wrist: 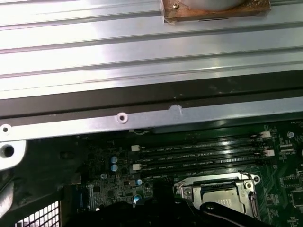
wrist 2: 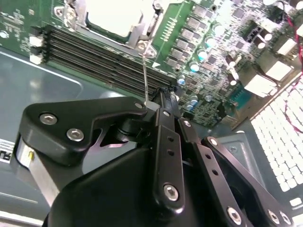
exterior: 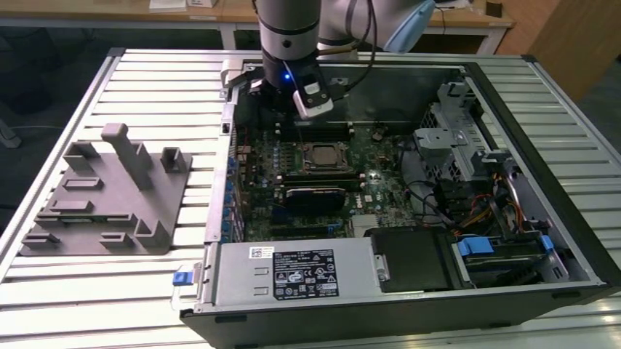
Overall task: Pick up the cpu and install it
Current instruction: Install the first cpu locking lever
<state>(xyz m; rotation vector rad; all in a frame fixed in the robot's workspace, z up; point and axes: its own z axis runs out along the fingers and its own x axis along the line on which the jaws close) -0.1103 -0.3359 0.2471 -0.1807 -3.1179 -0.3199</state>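
The cpu (exterior: 321, 155) is seen seated in its socket (wrist 2: 142, 35), while the hand (exterior: 291, 109) is held above the memory slots (wrist: 203, 153), its grip closed and empty.

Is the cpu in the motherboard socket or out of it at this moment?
In. The cpu lies flat inside the socket's metal frame in both wrist views, and the exterior view shows it seated on the motherboard below the gripper.

slatted metal table (exterior: 145, 73), wooden desks (exterior: 194, 11) behind
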